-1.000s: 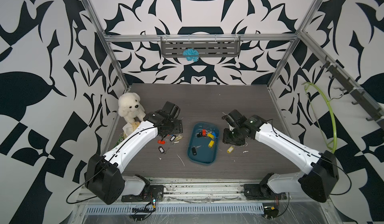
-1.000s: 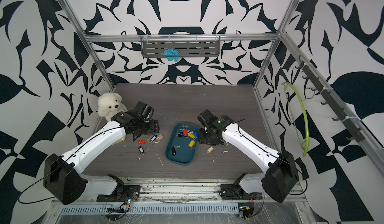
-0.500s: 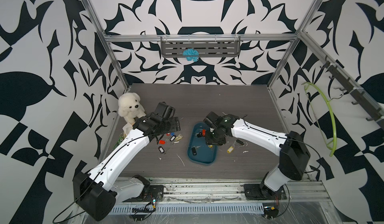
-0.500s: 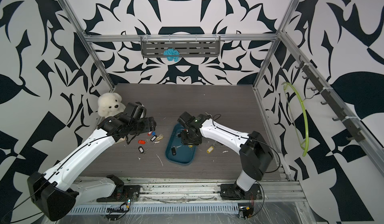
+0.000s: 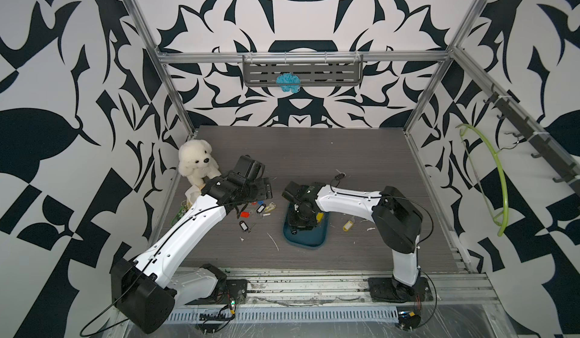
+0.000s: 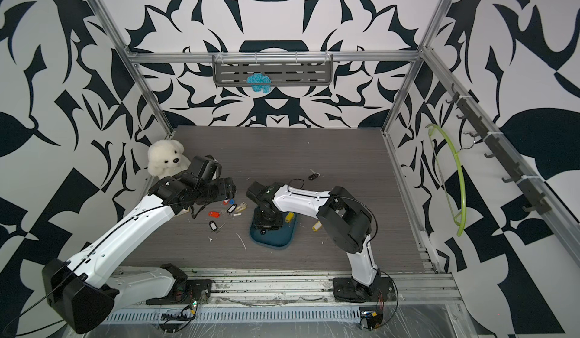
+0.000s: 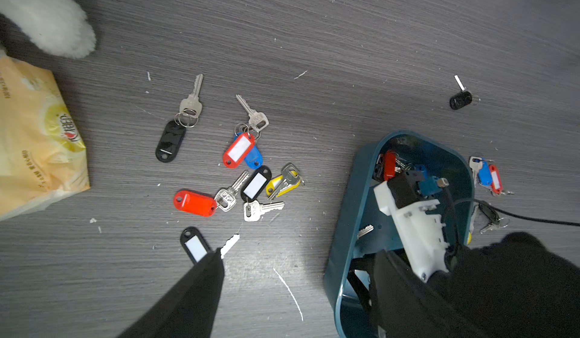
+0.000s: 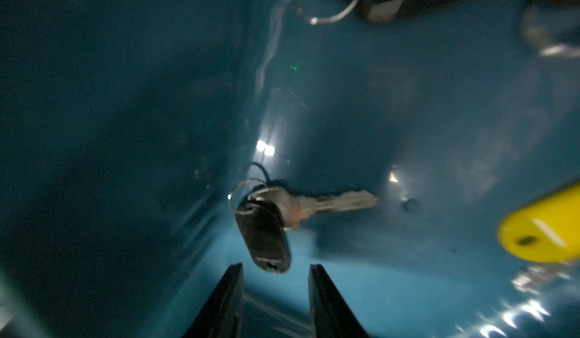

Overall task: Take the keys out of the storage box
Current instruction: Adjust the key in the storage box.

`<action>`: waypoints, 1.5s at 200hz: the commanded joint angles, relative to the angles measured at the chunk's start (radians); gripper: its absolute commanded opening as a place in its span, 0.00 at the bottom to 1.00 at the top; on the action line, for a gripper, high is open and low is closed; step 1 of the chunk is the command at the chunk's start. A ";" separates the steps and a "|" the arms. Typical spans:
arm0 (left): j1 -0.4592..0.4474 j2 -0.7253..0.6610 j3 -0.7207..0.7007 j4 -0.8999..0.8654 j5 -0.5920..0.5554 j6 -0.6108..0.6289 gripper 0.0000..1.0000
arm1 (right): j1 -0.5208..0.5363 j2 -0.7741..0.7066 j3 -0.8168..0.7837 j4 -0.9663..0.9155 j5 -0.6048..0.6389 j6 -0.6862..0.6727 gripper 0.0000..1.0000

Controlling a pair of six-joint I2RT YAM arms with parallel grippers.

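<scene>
The right gripper [image 8: 275,270] has swung into the storage box [image 5: 306,242], jaws narrowly apart at a black-tagged key [image 8: 263,236], ready for the next pickup; the left gripper [image 5: 265,188] hangs with jaws wide.

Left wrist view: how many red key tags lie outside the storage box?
3. One plain red tag and one white-labelled red tag in the loose pile; a third red tag beyond the storage box, beside a blue tag. More may be hidden.
</scene>
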 commanded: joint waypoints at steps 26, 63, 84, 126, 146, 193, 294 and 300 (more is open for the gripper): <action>-0.001 -0.007 -0.017 -0.013 0.005 -0.009 0.83 | 0.009 -0.014 0.016 -0.010 0.077 0.105 0.32; -0.002 0.002 -0.026 -0.004 0.018 -0.014 0.83 | -0.034 -0.043 -0.006 -0.063 0.184 0.124 0.31; -0.002 0.009 -0.029 -0.001 0.025 -0.018 0.83 | -0.080 -0.064 -0.028 -0.068 0.210 0.119 0.31; -0.002 0.007 -0.035 0.000 0.031 -0.018 0.83 | -0.108 -0.118 -0.032 -0.088 0.244 0.093 0.32; -0.002 0.006 -0.039 0.002 0.033 -0.018 0.83 | -0.098 -0.135 -0.025 -0.067 0.200 0.075 0.35; -0.002 0.012 -0.033 -0.004 0.037 -0.017 0.84 | 0.001 -0.107 0.036 -0.046 0.055 0.100 0.34; -0.001 0.010 -0.034 -0.007 0.035 -0.016 0.84 | -0.018 -0.054 -0.168 0.259 -0.042 0.269 0.26; -0.001 0.013 -0.035 -0.007 0.037 -0.016 0.84 | -0.032 -0.057 -0.176 0.264 -0.035 0.259 0.26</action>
